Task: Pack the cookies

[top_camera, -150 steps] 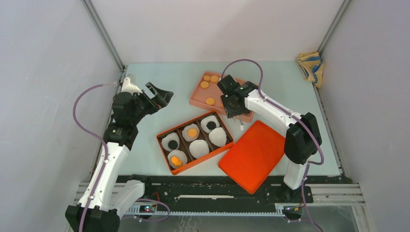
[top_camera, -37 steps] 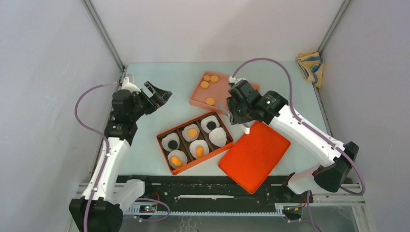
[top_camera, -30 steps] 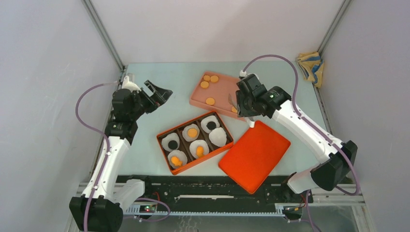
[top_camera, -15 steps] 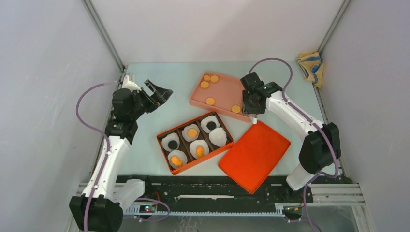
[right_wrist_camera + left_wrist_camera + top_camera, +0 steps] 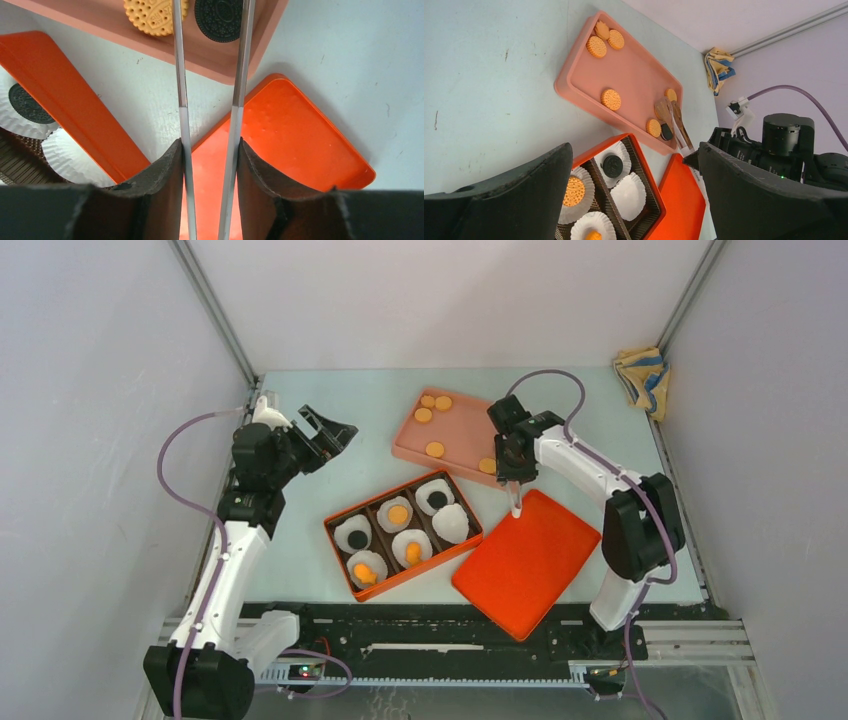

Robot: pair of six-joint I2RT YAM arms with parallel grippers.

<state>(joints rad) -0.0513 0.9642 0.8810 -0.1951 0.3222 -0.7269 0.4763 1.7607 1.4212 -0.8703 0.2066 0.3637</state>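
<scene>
Orange cookies (image 5: 435,449) lie on a pink tray (image 5: 460,425). In the right wrist view an orange cookie (image 5: 156,15) and a black cookie (image 5: 218,17) lie at the tray's near corner. My right gripper (image 5: 514,465) is shut on metal tongs (image 5: 181,100), whose arms reach over those two cookies; the tips are out of view. The orange box (image 5: 400,483) holds several white paper cups: orange cookies in three (image 5: 397,512), black ones in two (image 5: 437,498), one cup empty (image 5: 451,524). My left gripper (image 5: 335,435) is open and empty, raised at the left.
The orange lid (image 5: 527,558) lies right of the box, under the right gripper. A crumpled yellow and blue cloth (image 5: 641,378) sits at the back right corner. The enclosure walls stand on both sides.
An orange cookie has appeared in the front middle cup since five seconds ago. My right gripper then swung from the box to the pink tray's near right corner. The left arm is still.
</scene>
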